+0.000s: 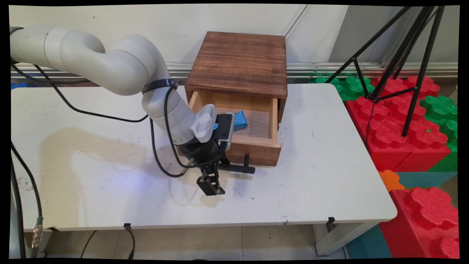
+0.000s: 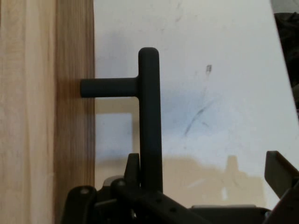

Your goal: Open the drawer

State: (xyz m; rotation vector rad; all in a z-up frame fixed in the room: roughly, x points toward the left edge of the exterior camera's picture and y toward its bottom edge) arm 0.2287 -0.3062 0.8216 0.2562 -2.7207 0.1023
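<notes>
Gripper [image 1: 211,185] at the T-shaped handle [image 1: 240,168] of an open wooden drawer [image 1: 256,148].
The jaws stand open, one finger beside the bar, not clamping it; a blue object [image 1: 240,120] lies inside the drawer, which is above the desk [image 1: 311,176].

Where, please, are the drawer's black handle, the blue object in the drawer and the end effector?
black handle [image 2: 149,116], hand view, on its long bar.
blue object [image 1: 240,120], main view, on its top face.
end effector [image 1: 211,187], main view, between its fingertips.
</notes>
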